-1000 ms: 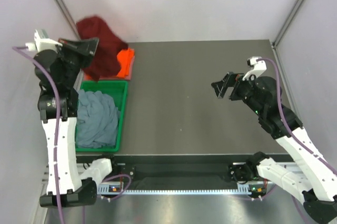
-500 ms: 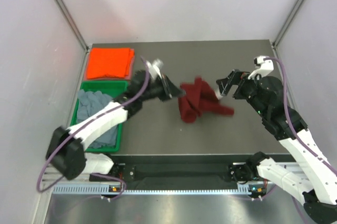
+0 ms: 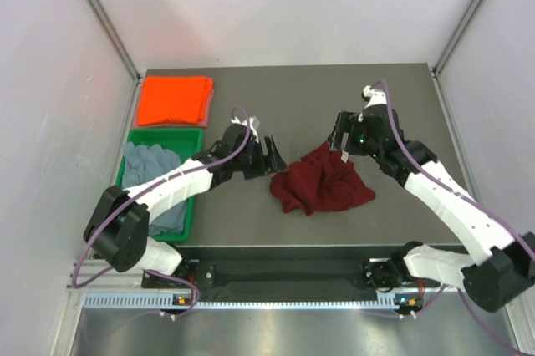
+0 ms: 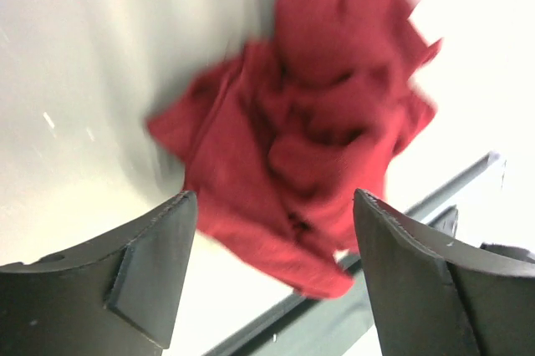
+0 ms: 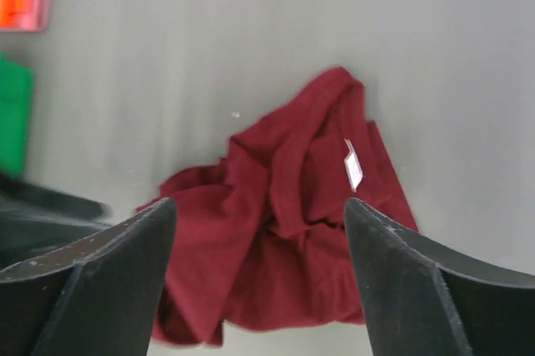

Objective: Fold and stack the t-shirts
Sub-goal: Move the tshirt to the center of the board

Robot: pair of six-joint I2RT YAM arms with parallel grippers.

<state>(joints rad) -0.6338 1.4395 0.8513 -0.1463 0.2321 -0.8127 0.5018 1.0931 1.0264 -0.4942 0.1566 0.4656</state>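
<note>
A dark maroon t-shirt (image 3: 322, 182) lies crumpled in a heap at the table's middle, a white label showing on it. My left gripper (image 3: 272, 158) stands open just left of the heap, holding nothing. In the left wrist view the maroon t-shirt (image 4: 309, 130) lies beyond the open left gripper (image 4: 274, 205). My right gripper (image 3: 343, 134) hangs open over the heap's far edge. The right wrist view shows the maroon t-shirt (image 5: 292, 222) below the open right gripper (image 5: 259, 205). An orange t-shirt (image 3: 174, 99) lies folded at the back left. A grey-blue t-shirt (image 3: 155, 180) lies bunched in the tray.
The green plastic tray (image 3: 167, 132) stands along the table's left side, just in front of the orange t-shirt. Grey walls close in the table at the left, back and right. The table's front edge runs just beyond the arm bases.
My left arm swung from the back-left corner to the table's middle with the maroon t-shirt, then opened and dropped it. My right gripper came down over it.
</note>
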